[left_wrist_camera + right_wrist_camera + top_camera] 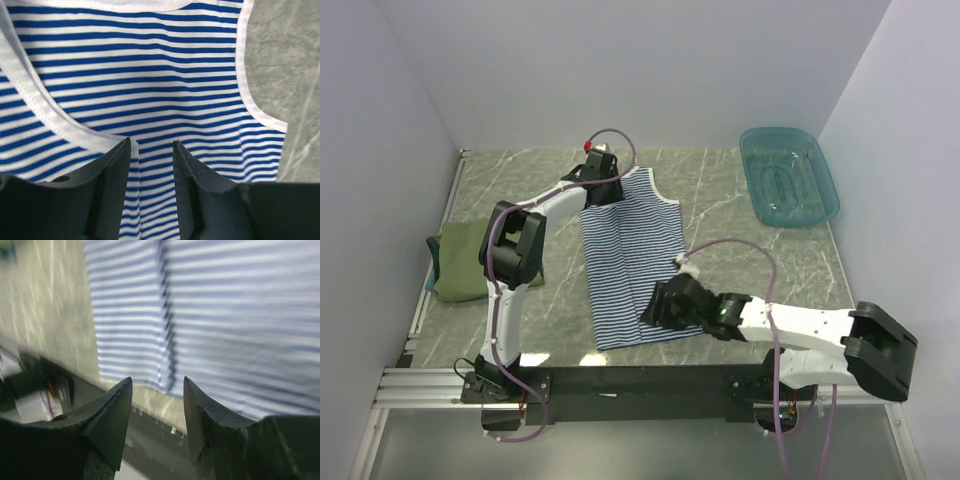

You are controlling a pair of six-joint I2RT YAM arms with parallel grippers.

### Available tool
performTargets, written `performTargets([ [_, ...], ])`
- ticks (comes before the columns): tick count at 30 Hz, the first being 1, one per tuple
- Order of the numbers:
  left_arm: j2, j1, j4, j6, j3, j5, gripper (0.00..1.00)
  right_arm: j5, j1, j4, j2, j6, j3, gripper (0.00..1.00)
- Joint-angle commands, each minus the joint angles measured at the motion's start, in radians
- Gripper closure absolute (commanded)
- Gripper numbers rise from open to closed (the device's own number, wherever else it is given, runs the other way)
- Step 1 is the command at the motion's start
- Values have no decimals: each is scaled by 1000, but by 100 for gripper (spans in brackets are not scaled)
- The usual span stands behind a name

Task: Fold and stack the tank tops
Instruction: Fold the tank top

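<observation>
Striped tank top [630,260] lies flat in the middle of the counter [800,270], neck end away from the arms and hem toward them. It looks narrowed, as if one long side is already folded in to the middle, and the right wrist view shows a layered edge running down the cloth. Left jaws hover over the neck end, apart, with stripes showing in the gap and nothing pinched. Right jaws sit over the hem corner, also apart and empty. So the lengthwise fold seems half done, with the other long side, the crosswise fold and the stacking left to do. Over on the left, the green top [465,262] sits folded, with a dark teal edge [433,250] peeking from under it, likely the blue one. That looks like two stacked and one to go. The basket [790,180] sits at the far right.
</observation>
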Motion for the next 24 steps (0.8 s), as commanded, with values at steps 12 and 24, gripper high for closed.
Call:
performTargets([
  [12,-151,-70,80,-129,-83,131,64,148,-418,-178,3,-205,52,47],
  [24,-240,-113,88,-179,-227,117,66,125,-207,-146,-26,9,-128,50],
])
